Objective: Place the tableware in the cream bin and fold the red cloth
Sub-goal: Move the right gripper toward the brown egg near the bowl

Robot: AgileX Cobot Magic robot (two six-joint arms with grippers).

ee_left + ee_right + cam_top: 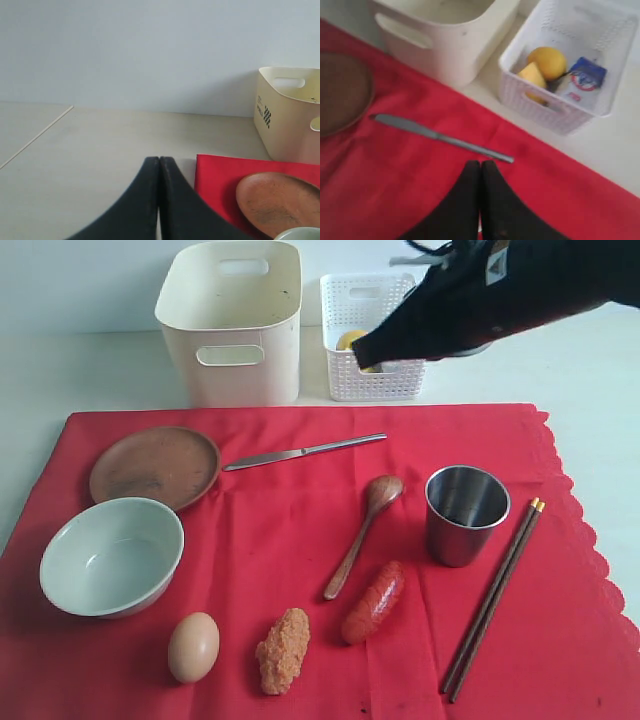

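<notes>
lying on red cloth [300,530]: one plate [155,467], one bowl [112,555], two chopsticks [493,595]

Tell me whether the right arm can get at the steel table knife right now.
Probably yes. The right claw hangs shut above the red cloth near one end of the steel table knife, with nothing between them; the knife lies flat and alone. The claw must open first.

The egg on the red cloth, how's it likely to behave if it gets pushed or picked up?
The egg is rounded with nothing touching it, so a push would likely roll it, though the cloth may slow it. Its smooth shell looks slippery to pinch, and possibly fragile if real.
</notes>
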